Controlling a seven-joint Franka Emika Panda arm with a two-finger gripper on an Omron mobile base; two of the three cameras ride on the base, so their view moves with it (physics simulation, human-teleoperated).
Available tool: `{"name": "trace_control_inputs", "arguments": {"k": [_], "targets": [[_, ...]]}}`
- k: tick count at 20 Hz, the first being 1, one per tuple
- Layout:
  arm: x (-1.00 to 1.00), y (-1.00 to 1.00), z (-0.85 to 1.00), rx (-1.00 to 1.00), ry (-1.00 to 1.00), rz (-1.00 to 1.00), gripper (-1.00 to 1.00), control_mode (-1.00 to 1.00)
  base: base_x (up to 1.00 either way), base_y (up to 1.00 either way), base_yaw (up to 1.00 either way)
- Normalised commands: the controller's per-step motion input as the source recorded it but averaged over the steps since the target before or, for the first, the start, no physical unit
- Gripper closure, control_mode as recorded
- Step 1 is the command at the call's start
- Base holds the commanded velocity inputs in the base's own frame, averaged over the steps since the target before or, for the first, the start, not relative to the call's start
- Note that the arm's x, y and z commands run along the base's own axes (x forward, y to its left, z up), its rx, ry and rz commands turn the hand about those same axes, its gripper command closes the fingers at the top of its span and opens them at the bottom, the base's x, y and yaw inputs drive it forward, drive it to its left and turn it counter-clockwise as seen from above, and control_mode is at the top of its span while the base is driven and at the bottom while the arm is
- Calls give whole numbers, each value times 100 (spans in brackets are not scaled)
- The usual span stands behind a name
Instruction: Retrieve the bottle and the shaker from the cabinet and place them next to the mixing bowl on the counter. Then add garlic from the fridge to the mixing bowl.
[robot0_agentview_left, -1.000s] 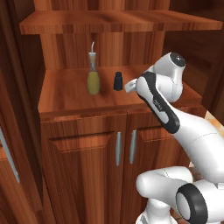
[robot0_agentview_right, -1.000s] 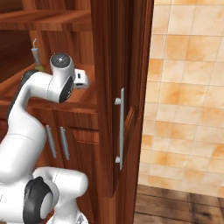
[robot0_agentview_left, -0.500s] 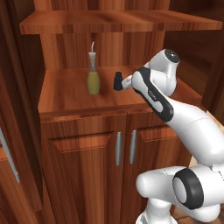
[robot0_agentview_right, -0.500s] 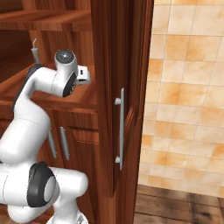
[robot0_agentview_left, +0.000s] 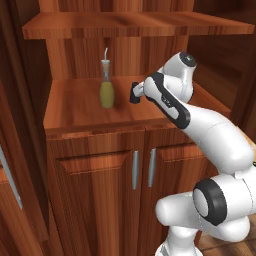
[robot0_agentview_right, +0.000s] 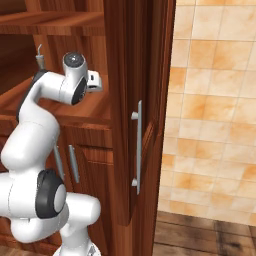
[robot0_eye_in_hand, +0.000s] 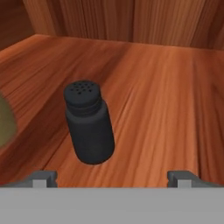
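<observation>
While the arm (robot0_agentview_left: 200, 125) reaches into the cabinet (robot0_agentview_left: 100, 165) niche, its tool (robot0_eye_in_hand: 111, 177) stands spread wide, gripping nothing, with the two fingertips (robot0_eye_in_hand: 43, 177) low at either side of the hand view and the shaker (robot0_eye_in_hand: 89, 128) between and just beyond them. No part of the tool touches the shaker there. It is black, upright on the wooden shelf (robot0_eye_in_hand: 166, 109), its perforated top facing the camera, nearer the left fingertip than the right.

From the left base view, the shaker (robot0_agentview_left: 134, 93) shows as a small dark shape at the end of the arm's wrist, partly hidden by it. Just to its left on the same shelf (robot0_agentview_left: 75, 107) stands the bottle (robot0_agentview_left: 106, 85), upright, taller than the shaker, olive-yellow liquid in its lower half and a thin pale spout at the top. Bottle and shaker are near one another but apart. In the hand view a blurred olive edge of the bottle (robot0_eye_in_hand: 6, 122) sits at the far left.

Below the shelf, two closed doors carry vertical silver handles (robot0_agentview_left: 135, 170). In the right base view the bottle's spout (robot0_agentview_right: 39, 55) shows behind the arm (robot0_agentview_right: 35, 125), and a tall cabinet door with a long bar handle (robot0_agentview_right: 138, 147) stands beside a tiled wall (robot0_agentview_right: 215, 100).
</observation>
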Motion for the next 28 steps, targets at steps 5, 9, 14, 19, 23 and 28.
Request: {"name": "trace_control_inputs", "arguments": {"k": [5,9,14,19,23,28], "targets": [[0,24,0,0,-5,6,-100,-100,0,0,0],[3,3,-1,0,-4,3,-100,-100,0,0,0],[5,12,-2,0,0,1,-100,-100,0,0,0],[12,17,-1,0,0,4,-100,-100,0,0,0],[16,13,0,0,0,2,-100,-100,0,0,0],[17,-4,0,0,0,0,-100,-100,0,0,0]]}}
